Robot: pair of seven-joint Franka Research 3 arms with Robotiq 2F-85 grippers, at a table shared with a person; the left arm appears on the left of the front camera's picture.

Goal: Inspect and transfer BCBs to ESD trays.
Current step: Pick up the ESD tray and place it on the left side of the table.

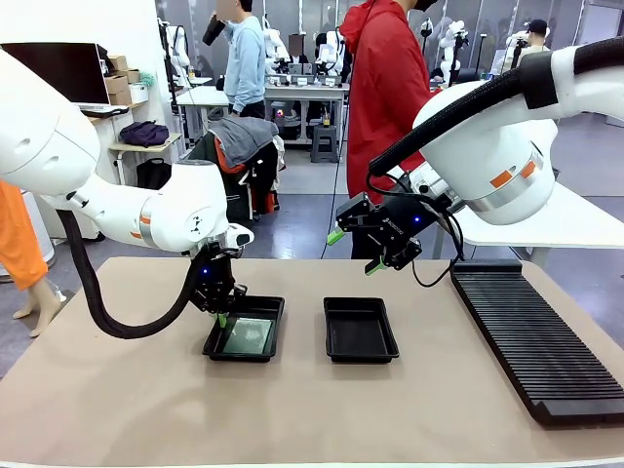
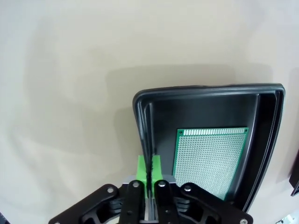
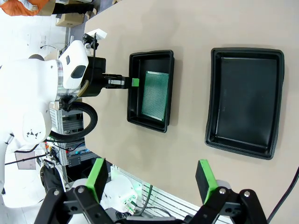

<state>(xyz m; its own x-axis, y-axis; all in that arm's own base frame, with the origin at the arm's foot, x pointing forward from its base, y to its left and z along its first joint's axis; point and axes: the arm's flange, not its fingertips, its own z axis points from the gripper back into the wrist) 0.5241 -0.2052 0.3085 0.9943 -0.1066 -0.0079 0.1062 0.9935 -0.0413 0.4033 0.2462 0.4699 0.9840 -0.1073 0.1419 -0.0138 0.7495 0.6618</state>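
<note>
A green speckled BCB [image 1: 249,335] lies flat in the left ESD tray [image 1: 275,304]. My left gripper [image 1: 222,317] is at this tray's left rim. In the left wrist view its gripper [image 2: 149,168] is shut, with the tray's side wall [image 2: 145,126] pinched between the green pads, and the BCB [image 2: 210,161] rests on the tray floor beside them. The second ESD tray [image 1: 359,330] stands to the right with nothing in it. My right gripper [image 1: 354,252] hovers open above the table behind that tray. The right wrist view looks down past its open gripper [image 3: 151,177] on both trays [image 3: 135,93] [image 3: 245,102].
A long black ribbed rack [image 1: 536,331] lies along the table's right side. A person in a red hooded top [image 1: 385,88] stands at the far edge. The tan table [image 1: 117,390] has free room in front and at the left.
</note>
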